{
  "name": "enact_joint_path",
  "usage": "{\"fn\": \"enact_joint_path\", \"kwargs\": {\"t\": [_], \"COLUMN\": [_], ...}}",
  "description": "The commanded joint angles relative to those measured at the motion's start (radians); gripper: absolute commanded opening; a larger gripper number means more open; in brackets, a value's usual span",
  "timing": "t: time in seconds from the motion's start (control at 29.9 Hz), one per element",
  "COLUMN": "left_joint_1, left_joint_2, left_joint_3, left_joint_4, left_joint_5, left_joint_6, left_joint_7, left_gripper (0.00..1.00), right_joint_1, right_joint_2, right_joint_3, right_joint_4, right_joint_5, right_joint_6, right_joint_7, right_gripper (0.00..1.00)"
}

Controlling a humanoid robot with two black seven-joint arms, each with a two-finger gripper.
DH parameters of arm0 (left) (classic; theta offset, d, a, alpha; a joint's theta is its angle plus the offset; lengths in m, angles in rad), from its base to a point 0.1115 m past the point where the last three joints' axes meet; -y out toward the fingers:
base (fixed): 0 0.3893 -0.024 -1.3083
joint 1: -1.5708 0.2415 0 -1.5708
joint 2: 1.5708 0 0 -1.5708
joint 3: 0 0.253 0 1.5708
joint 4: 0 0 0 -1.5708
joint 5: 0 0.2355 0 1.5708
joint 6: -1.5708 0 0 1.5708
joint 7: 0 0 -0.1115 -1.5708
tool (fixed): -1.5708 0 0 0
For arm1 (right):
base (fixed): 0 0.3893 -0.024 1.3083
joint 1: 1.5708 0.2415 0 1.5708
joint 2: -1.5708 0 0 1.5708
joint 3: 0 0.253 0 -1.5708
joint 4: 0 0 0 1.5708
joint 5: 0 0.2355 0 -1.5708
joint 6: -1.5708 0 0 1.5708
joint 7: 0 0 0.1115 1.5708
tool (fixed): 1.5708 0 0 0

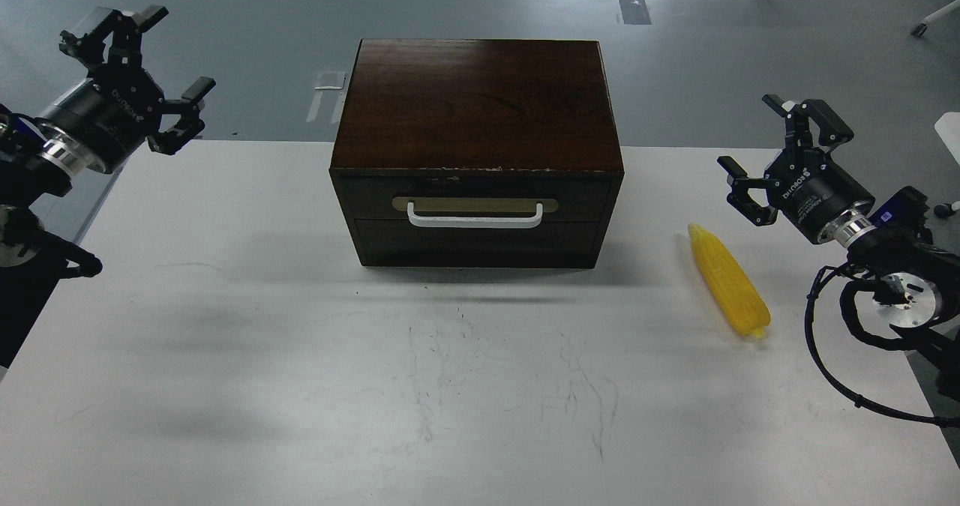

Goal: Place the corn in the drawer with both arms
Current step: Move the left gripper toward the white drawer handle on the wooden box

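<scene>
The yellow corn (729, 280) lies on the white table, right of the dark brown wooden box (478, 146). The drawer (476, 208) is shut, with its white bar handle (475, 217) facing me. My left gripper (142, 56) is open and empty, raised beyond the table's far left corner, well left of the box. My right gripper (776, 157) is open and empty, above the table's right side, just behind and right of the corn.
The white table (300, 356) has scuff marks in front of the box. Its left edge runs by my left arm. Loose black cables (847, 371) hang off my right arm near the right edge. Grey floor lies beyond.
</scene>
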Motion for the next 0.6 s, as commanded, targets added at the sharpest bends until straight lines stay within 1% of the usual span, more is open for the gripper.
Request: {"fn": "enact_joint_path", "kwargs": {"t": [0.0,0.07,0.1,0.13,0.2,0.27,0.3,0.33,0.4,0.43,0.47,0.53,0.57], "left_joint_1": [-0.1,-0.132,-0.164,-0.177,-0.227,-0.252,-0.281,-0.296,-0.348,-0.365,-0.404,-0.442,-0.48], "left_joint_2": [0.014,0.012,0.011,0.009,-0.001,-0.017,-0.043,-0.055,-0.121,-0.138,-0.162,-0.181,-0.198], "left_joint_3": [-0.002,-0.002,-0.002,-0.002,-0.002,0.001,0.004,0.007,0.04,0.059,0.106,0.165,0.232], "left_joint_4": [-0.155,-0.218,-0.286,-0.321,-0.437,-0.48,-0.509,-0.519,-0.523,-0.523,-0.523,-0.519,-0.516], "left_joint_5": [0.219,0.306,0.39,0.436,0.63,0.729,0.827,0.875,1.064,1.114,1.209,1.292,1.361], "left_joint_6": [0.0,0.0,0.0,0.0,0.0,0.0,0.0,0.0,0.0,0.0,0.0,0.0,0.0], "left_joint_7": [-0.015,-0.016,-0.016,-0.016,-0.019,-0.019,-0.031,-0.041,-0.097,-0.112,-0.112,-0.112,-0.112], "left_gripper": [0.98,0.98,0.98,0.98,0.98,0.98,0.98,0.98,0.98,0.98,0.98,0.98,0.98], "right_joint_1": [0.001,0.0,0.0,0.0,0.0,-0.002,-0.002,-0.002,-0.002,-0.002,-0.002,0.0,0.0], "right_joint_2": [-0.003,-0.005,-0.006,-0.008,-0.014,-0.014,-0.016,-0.014,-0.014,-0.014,-0.014,-0.016,-0.016], "right_joint_3": [0.004,0.004,0.004,0.004,0.004,0.004,0.004,0.004,0.004,0.004,0.004,0.004,0.004], "right_joint_4": [-0.001,-0.001,0.0,0.0,0.0,0.0,0.0,0.0,0.0,0.0,0.0,0.0,0.0], "right_joint_5": [0.0,0.0,0.0,0.0,0.0,0.0,0.0,0.0,0.0,0.0,0.0,0.0,0.0], "right_joint_6": [0.001,0.001,0.001,0.001,0.001,0.001,0.001,0.001,0.0,-0.002,-0.002,-0.003,-0.003], "right_joint_7": [0.0,0.0,0.0,0.0,0.0,0.0,0.0,0.0,0.0,0.0,0.0,0.0,0.0], "right_gripper": [1.0,1.0,1.0,1.0,1.0,1.0,1.0,1.0,1.0,1.0,1.0,1.0,1.0]}}
